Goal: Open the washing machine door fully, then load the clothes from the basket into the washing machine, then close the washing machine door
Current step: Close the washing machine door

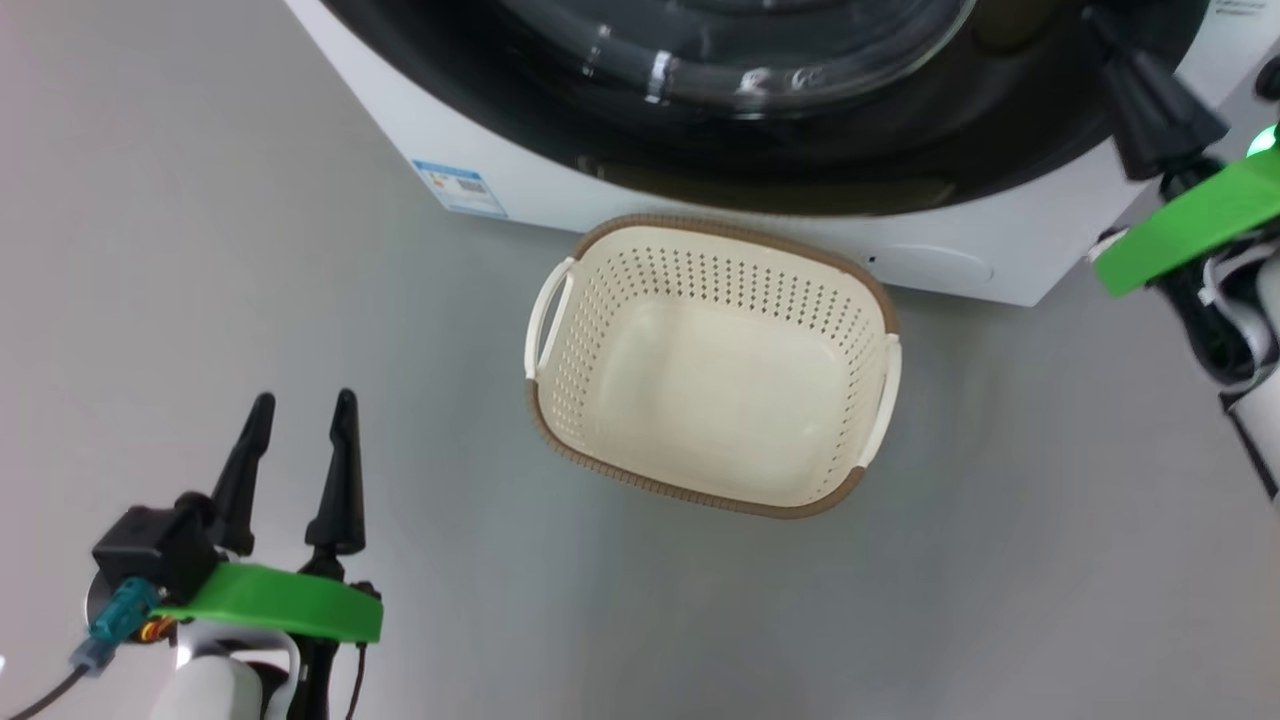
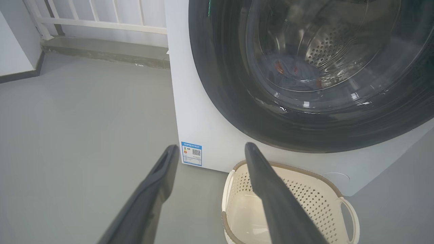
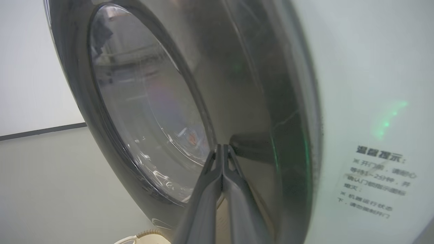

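The washing machine [image 1: 430, 130] is a white box across the top of the head view. The washing machine door [image 1: 900, 150], a glossy black rim around bulging glass, lies against its front. Through the glass I see the clothes [image 2: 291, 73], blue fabric with orange marks, lying in the steel drum. The basket [image 1: 700, 280], cream with a brown rim, stands on the floor before the machine with nothing in it. My left gripper [image 1: 300, 420] hangs open over the floor left of the basket. My right gripper [image 3: 222, 147] is shut, its tips touching the door's black rim near the edge.
Grey floor spreads to the left of and in front of the machine. A blue label [image 1: 460, 187] marks the machine's lower left corner. A white railing [image 2: 101, 23] above a low step stands at the back left. A text sticker [image 3: 376, 179] sits on the white front.
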Controlling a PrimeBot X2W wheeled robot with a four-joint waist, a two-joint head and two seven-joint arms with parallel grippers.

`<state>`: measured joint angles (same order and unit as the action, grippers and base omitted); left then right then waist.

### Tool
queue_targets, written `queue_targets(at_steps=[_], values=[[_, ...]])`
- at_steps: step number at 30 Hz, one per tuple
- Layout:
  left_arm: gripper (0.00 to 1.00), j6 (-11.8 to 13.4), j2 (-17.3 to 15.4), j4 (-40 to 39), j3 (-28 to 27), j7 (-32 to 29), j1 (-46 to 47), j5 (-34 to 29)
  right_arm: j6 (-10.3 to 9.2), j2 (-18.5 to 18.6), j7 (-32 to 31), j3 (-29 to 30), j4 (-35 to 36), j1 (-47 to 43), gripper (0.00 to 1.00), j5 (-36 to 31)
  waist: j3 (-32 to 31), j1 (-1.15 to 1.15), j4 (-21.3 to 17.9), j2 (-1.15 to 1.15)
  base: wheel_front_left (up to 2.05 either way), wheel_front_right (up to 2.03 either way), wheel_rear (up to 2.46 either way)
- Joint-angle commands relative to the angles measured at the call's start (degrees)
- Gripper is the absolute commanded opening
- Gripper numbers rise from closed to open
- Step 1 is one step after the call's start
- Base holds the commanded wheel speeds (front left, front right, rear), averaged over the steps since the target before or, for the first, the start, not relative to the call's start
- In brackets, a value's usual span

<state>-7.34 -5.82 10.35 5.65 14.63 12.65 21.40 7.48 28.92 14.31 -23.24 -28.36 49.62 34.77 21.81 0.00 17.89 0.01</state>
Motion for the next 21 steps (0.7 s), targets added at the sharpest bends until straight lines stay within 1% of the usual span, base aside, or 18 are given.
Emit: queue_targets(at_steps=[1,4,9,19,20,21], values=[[1.00,-0.14,-1.31,-1.59,-1.88,0.37,1.81,-0.18,0.01,0.80,0.68,0.13,0.46,1.23,0.00,-0.55,1.24,0.00,1.07,-0.01,0.00,0.00,0.00],[1.00,-0.14,-1.01,-1.49,-1.82,0.37,2.05,-0.17,0.01,1.31,0.69,0.90,-1.71,3.60,0.00,-1.02,1.53,0.00,1.44,-0.01,0.00,0.00,0.00],[1.00,-0.14,-0.60,-1.00,-1.89,0.37,2.08,-0.15,0.01,1.02,0.69,1.62,-4.36,5.43,0.00,-1.55,1.04,0.00,1.84,-0.01,0.00,0.00,0.00],[1.00,-0.14,-0.99,-0.22,-1.92,0.37,1.64,-0.10,0.01,-0.93,0.69,1.66,-4.71,2.07,0.00,-1.95,-2.07,0.00,0.61,-0.01,0.00,0.00,0.00],[1.00,-0.14,-1.08,-0.14,-1.92,0.37,1.55,-0.09,0.01,-1.18,0.69,1.67,-4.49,1.44,0.04,-1.90,-2.51,0.00,0.41,-0.01,0.00,0.00,0.00],[1.00,-0.14,-1.17,-0.05,-1.90,0.37,1.46,-0.08,0.01,-1.40,0.69,1.64,-4.24,0.78,0.16,-1.75,-2.95,0.00,0.20,-0.01,0.00,0.00,0.00]])
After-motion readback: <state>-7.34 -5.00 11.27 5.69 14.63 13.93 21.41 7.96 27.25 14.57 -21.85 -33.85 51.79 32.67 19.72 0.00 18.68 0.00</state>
